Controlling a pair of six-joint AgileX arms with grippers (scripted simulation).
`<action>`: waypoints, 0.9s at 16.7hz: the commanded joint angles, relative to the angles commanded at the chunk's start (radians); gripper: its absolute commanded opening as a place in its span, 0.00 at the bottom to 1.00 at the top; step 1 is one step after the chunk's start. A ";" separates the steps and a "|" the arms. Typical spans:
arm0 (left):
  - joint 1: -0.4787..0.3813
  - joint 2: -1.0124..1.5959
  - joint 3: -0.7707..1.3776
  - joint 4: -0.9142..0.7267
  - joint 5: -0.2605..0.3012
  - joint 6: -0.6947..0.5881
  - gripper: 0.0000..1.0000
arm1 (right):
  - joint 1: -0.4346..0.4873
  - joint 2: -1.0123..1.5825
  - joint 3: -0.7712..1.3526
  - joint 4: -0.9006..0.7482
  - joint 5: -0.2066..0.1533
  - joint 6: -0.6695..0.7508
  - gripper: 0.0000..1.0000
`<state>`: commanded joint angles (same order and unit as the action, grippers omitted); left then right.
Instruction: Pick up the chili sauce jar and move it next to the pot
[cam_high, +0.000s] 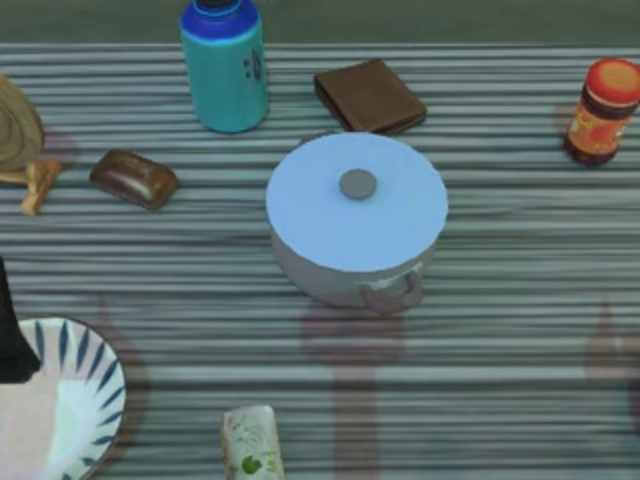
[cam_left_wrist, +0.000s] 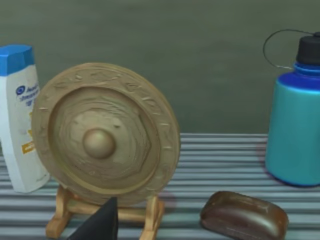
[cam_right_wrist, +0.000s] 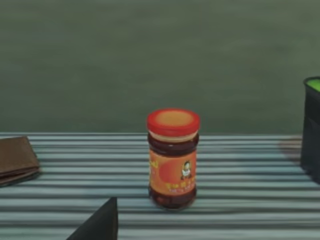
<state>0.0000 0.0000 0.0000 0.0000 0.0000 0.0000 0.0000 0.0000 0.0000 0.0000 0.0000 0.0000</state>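
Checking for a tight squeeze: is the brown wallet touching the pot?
Cannot tell. In the top view the pot lid's rim overlaps the wallet corner, hiding any gap at table level.

Left arm (cam_high: 12, 335) (apparently parked) at left edge

The pot (cam_high: 356, 215) stood in the middle of the table (cam_high: 520, 290). The chili sauce jar (cam_high: 603, 111) stood upright at the far right, well apart from it.
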 joint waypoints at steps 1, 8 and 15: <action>0.000 0.000 0.000 0.000 0.000 0.000 1.00 | 0.000 0.000 0.000 0.000 0.000 0.000 1.00; 0.000 0.000 0.000 0.000 0.000 0.000 1.00 | -0.006 0.206 0.164 -0.137 -0.007 -0.033 1.00; 0.000 0.000 0.000 0.000 0.000 0.000 1.00 | -0.031 0.803 0.662 -0.496 -0.025 -0.140 1.00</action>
<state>0.0000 0.0000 0.0000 0.0000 0.0000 0.0000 -0.0307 0.8026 0.6621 -0.4963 -0.0251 -0.1400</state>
